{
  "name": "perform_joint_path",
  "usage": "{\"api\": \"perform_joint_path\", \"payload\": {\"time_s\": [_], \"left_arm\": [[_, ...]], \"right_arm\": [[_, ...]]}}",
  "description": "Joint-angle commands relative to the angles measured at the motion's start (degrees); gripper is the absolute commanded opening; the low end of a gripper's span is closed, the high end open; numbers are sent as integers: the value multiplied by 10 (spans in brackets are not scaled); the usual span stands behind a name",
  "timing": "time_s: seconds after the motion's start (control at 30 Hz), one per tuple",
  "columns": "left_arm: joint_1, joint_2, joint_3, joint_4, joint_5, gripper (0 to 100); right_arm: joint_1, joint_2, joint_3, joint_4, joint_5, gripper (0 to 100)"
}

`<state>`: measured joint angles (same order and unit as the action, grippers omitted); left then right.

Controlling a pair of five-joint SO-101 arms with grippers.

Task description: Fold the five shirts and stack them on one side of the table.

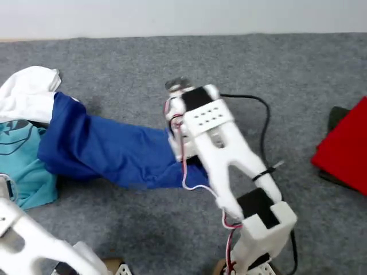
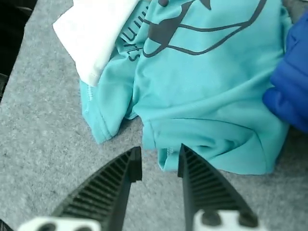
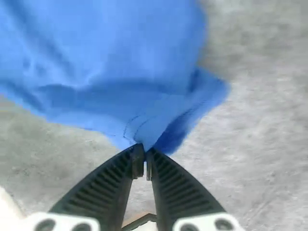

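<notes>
A blue shirt (image 1: 109, 150) lies stretched from the pile at the left toward the table's middle. My right gripper (image 3: 142, 153) is shut on a pinched corner of this blue shirt (image 3: 110, 72), and its arm (image 1: 221, 149) covers that end in the high view. A teal shirt with a dark print (image 2: 202, 82) lies crumpled under a white shirt (image 2: 98, 33). My left gripper (image 2: 160, 159) is open just off the teal shirt's hem, over grey felt. In the high view the white shirt (image 1: 27, 91) and teal shirt (image 1: 23, 160) sit at the far left.
A red shirt (image 1: 347, 146) lies at the right edge over a dark green cloth (image 1: 338, 117). The left arm's white body (image 1: 26, 238) fills the front left corner. A black cable (image 1: 265, 123) loops behind the right arm. Grey felt (image 1: 275, 63) covers the table.
</notes>
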<state>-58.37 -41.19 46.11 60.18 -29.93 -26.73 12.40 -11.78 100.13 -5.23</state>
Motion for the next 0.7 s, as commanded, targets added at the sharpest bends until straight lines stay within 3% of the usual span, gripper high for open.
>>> {"api": "perform_joint_path", "payload": {"time_s": [0.0,0.27,0.53,0.67], "left_arm": [[11,-63,21,-11,-5,130],[14,-192,96,-11,-5,130],[12,-316,185,-11,-61,131],[11,-391,232,-11,-79,131]], "right_arm": [[59,-36,-31,-22,30,9],[84,29,-29,-149,72,9],[65,109,-49,-169,73,13],[45,109,-68,-123,64,128]]}}
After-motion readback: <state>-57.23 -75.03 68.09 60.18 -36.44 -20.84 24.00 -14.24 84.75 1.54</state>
